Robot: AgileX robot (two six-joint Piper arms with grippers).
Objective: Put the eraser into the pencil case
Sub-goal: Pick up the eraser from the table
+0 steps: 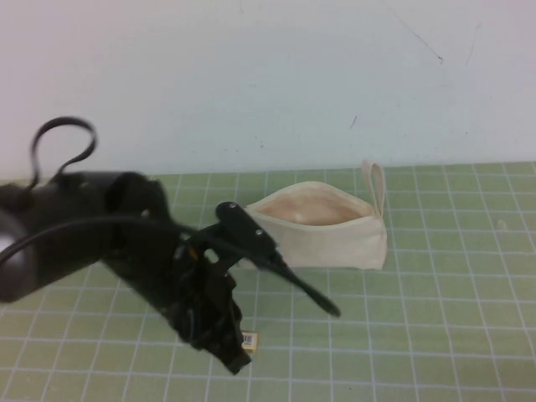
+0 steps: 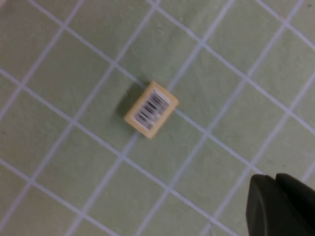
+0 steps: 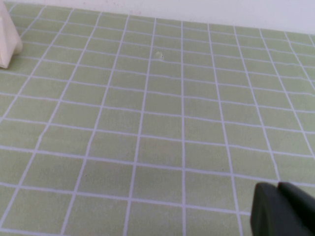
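Note:
The eraser (image 1: 249, 340) is a tiny tan block with a barcode label, lying flat on the green grid mat near the front. In the left wrist view the eraser (image 2: 151, 109) is alone on the mat, label up. My left gripper (image 1: 227, 337) hangs over it, closed; nothing is held. The cream pencil case (image 1: 327, 239) lies behind with its zip mouth open and its loop strap (image 1: 375, 186) at the right end. My right gripper (image 3: 283, 211) shows only in its wrist view, over bare mat.
The green grid mat (image 1: 452, 301) covers the table up to a white wall (image 1: 268, 75) at the back. A corner of the pencil case (image 3: 7, 44) shows in the right wrist view. The left arm's black body and cable (image 1: 59, 226) fill the left of the high view.

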